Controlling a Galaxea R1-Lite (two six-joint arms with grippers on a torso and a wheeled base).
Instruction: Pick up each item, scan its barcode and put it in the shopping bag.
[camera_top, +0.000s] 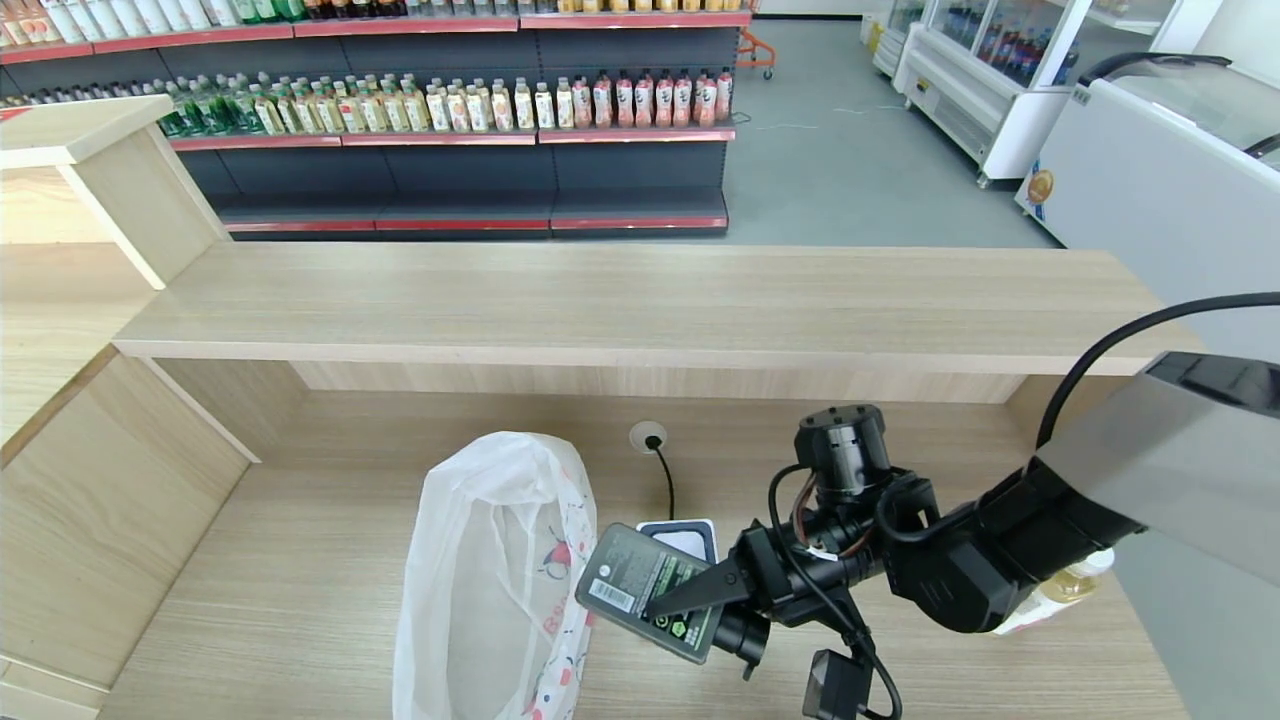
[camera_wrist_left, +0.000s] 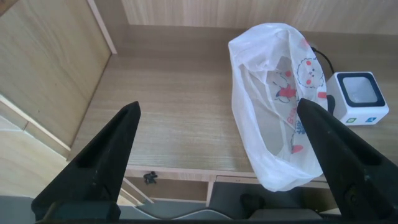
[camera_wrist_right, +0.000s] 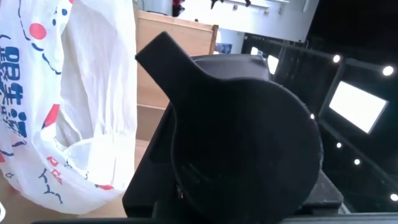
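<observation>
A flat dark green packet (camera_top: 628, 578) with a white barcode label hangs tilted just above the counter. My right gripper (camera_top: 668, 603) is shut on it. The packet is over the small white scanner (camera_top: 690, 535) and beside the white printed shopping bag (camera_top: 497, 575), which stands open. In the right wrist view the held packet (camera_wrist_right: 239, 134) is dark and close, with the shopping bag (camera_wrist_right: 68, 106) beside it. My left gripper (camera_wrist_left: 217, 165) is open with nothing between its fingers, above the counter's near edge. Beyond it are the shopping bag (camera_wrist_left: 273, 106) and the scanner (camera_wrist_left: 359, 94).
A bottle of yellowish liquid (camera_top: 1072, 583) stands at the right, partly hidden behind my right arm. The arm's grey casing (camera_top: 1180, 470) overhangs that corner. The scanner's cable (camera_top: 665, 480) runs to a hole in the counter. A raised wooden ledge (camera_top: 640, 310) bounds the back, a side panel (camera_top: 110, 520) the left.
</observation>
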